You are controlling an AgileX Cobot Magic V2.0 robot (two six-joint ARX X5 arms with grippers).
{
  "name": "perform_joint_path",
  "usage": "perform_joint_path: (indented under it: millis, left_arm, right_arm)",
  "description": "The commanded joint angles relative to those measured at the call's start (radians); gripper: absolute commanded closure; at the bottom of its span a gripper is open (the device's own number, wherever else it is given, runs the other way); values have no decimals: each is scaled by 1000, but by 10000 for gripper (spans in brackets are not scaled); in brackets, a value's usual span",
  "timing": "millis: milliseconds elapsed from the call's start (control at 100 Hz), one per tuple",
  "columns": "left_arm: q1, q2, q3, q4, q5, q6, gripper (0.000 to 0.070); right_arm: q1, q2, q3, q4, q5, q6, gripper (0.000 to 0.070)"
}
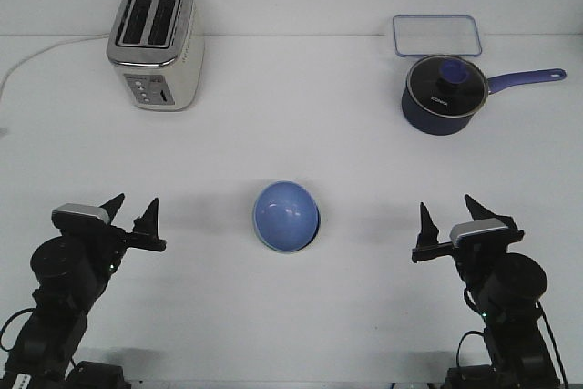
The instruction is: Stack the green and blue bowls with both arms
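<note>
A periwinkle blue bowl (pixel 286 214) sits on the white table at the centre of the front view. Along its left and lower rim runs a thin pale mint edge, which looks like the green bowl (pixel 259 230) nested under it and almost wholly hidden. My left gripper (pixel 136 208) hovers well above the table to the left of the bowls, open and holding nothing, well apart from them. On the opposite side my right gripper (pixel 446 209) is open too, with nothing between its fingers, about the same distance away.
A silver toaster (pixel 155 43) stands at the back left, its white cable (pixel 36 54) trailing off to the left. At the back right are a dark navy saucepan (pixel 442 93) with a glass lid and long handle, and a clear blue-rimmed container (pixel 435 35) behind it.
</note>
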Motion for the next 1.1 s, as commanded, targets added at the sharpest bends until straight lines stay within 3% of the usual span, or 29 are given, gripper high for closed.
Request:
perform_joint_path:
  millis: [0, 60, 160, 220, 260, 1090]
  left_arm:
    - [-2, 3, 7, 10, 0, 5, 288]
    - [-2, 4, 7, 9, 0, 5, 352]
    - [-2, 3, 7, 10, 0, 5, 580]
    - [-2, 3, 7, 10, 0, 5, 700]
    - [-2, 3, 7, 10, 0, 5, 694]
    - [-2, 3, 8, 10, 0, 5, 690]
  right_arm:
    - [1, 0, 0, 14, 4, 6, 199]
    - [1, 0, 0, 14, 4, 6, 315]
    - [1, 0, 0, 14, 4, 6, 552]
    - [1, 0, 0, 14, 4, 6, 656]
    - [2, 0, 0, 14, 4, 6, 699]
    - [2, 0, 0, 21, 3, 6, 699]
